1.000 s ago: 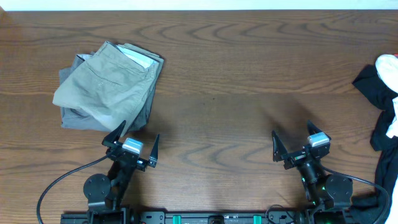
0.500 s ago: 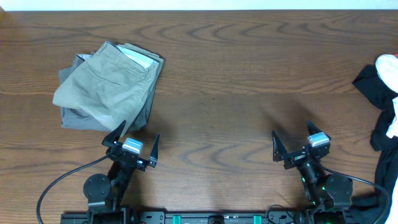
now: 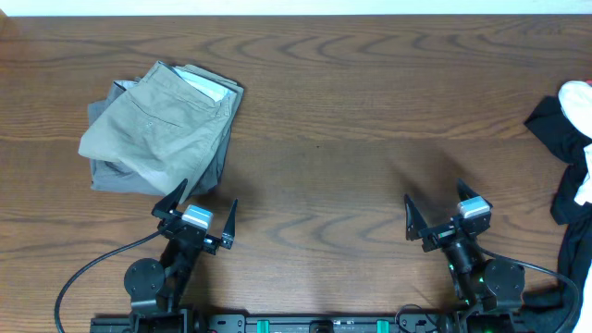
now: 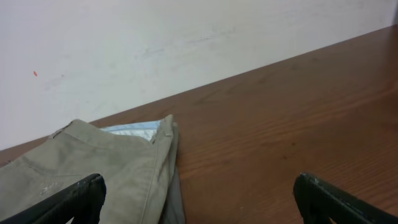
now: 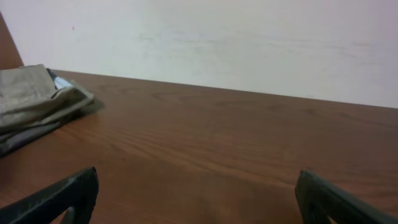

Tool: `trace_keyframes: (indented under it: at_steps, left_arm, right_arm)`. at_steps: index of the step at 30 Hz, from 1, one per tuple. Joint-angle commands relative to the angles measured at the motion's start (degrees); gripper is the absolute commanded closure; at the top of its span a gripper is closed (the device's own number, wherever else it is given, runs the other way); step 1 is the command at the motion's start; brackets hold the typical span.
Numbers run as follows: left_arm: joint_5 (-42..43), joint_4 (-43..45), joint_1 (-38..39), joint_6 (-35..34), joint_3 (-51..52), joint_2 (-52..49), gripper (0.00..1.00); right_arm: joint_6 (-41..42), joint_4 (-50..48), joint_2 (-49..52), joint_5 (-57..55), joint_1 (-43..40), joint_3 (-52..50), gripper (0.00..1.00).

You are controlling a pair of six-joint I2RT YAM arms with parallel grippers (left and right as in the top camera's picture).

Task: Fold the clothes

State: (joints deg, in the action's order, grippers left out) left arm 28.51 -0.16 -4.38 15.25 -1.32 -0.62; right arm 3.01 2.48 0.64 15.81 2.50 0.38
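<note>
white garment [image 3: 579, 104] lies as before at the right table [image 3: 351, 111] edge beside a black garment [image 3: 553, 125]; left hand [image 3: 206, 194] and right hand [image 3: 433, 191] stay released, khaki trousers ahead of the left, bare wood ahead of the right.

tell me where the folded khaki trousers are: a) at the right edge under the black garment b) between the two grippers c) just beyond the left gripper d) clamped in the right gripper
C: the khaki trousers lie folded on the left, just beyond the open left gripper, while the black garment is far off at the right edge.
</note>
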Motion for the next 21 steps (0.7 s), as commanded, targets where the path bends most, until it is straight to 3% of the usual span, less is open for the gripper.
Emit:
trace_keyframes:
  at_steps: [1, 9, 15, 21]
  left_arm:
    - [0.83, -2.19, 0.28, -1.55, 1.09, 0.24, 0.02]
    - [0.81, -1.95, 0.28, -17.88, -0.22, 0.24, 0.02]
    - [-3.37, -6.05, 0.28, -20.17, -10.38, -4.46, 0.02]
    - [-4.35, -18.03, 0.28, -20.09, -27.43, -22.29, 0.02]
  right_arm:
    - [0.85, 0.09, -0.26, 3.85, 0.52, -0.07, 0.01]
    - [12.96, -4.11, -0.26, 12.11, 0.52, -0.07, 0.01]
    - [16.22, -3.78, 1.75, 16.61, 0.52, 1.73, 0.01]
    - [16.26, -2.05, 14.49, 16.57, 0.52, 11.08, 0.01]
